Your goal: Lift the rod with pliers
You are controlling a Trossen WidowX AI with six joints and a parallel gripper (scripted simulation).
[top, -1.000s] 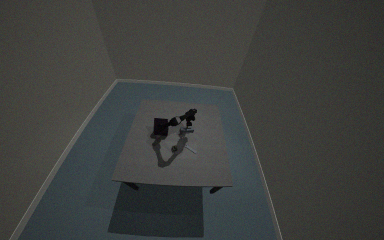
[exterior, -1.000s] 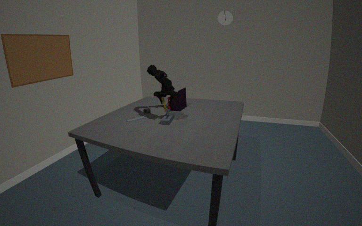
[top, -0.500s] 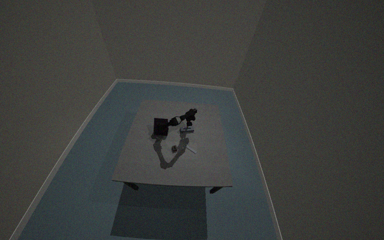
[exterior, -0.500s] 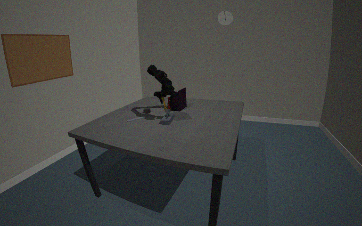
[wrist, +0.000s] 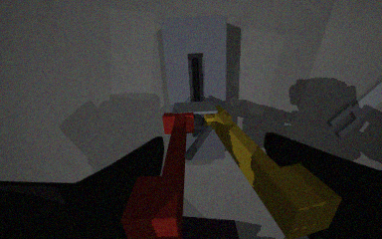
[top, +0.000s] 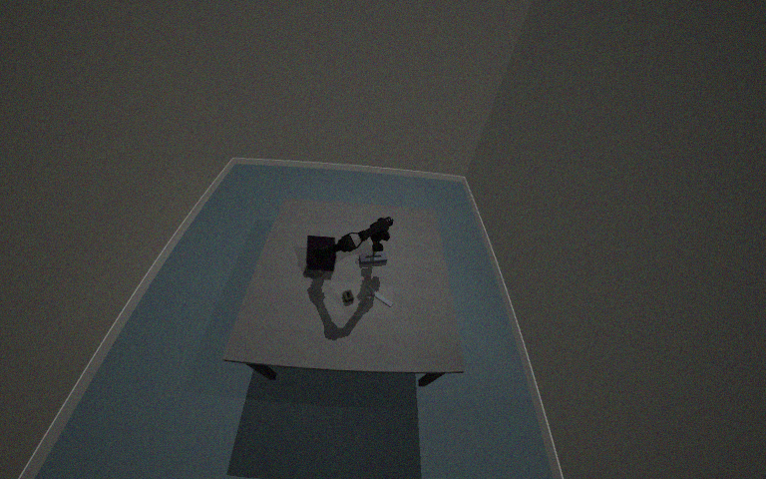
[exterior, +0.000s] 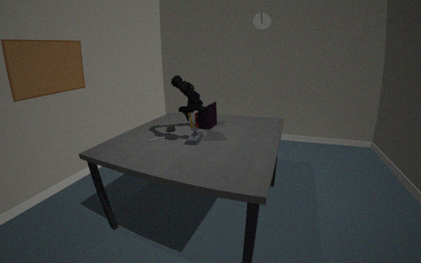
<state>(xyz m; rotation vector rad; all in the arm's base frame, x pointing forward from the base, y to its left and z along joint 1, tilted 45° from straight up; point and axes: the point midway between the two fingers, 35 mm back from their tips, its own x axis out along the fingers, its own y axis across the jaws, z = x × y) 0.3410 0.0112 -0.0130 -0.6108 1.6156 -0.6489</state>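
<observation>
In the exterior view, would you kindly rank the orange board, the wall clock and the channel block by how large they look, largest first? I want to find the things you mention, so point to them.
1. Orange board (exterior: pixel 45 69)
2. Wall clock (exterior: pixel 262 21)
3. Channel block (exterior: pixel 192 141) (top: pixel 373 261) (wrist: pixel 174 60)

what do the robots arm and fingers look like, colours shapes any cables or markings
The arm is black or very dark, with chunky, angular joint housings and a pale patch visible from the top. The fingers are blocky bars with squared-off ends, one red and one yellow. The dim pictures don't clearly show cables or markings.
</observation>
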